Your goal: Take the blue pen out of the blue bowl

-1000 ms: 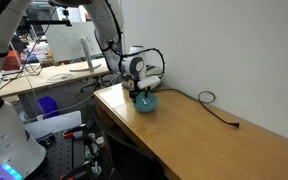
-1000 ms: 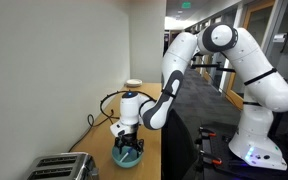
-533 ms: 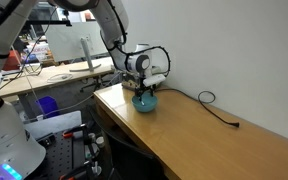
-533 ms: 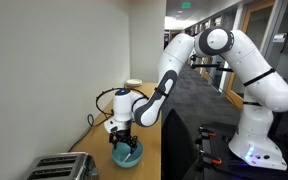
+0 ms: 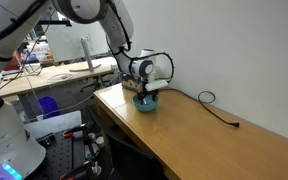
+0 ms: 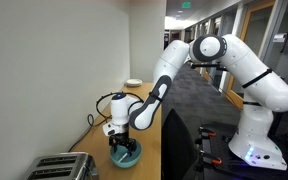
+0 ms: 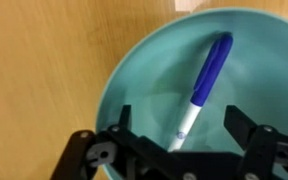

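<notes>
Gripper (image 7: 181,120) is held over the blue bowl (image 7: 134,85); jaws are spread wide. The blue pen (image 7: 209,75) is seen lying inside, tip between them.

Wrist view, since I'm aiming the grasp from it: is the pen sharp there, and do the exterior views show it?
Wrist view: the blue stick-shaped pen is slightly soft but clearly outlined in the evenly lit teal-blue round bowl, no glare. In both exterior views the bowl is tiny, the pen only faintly visible.
</notes>
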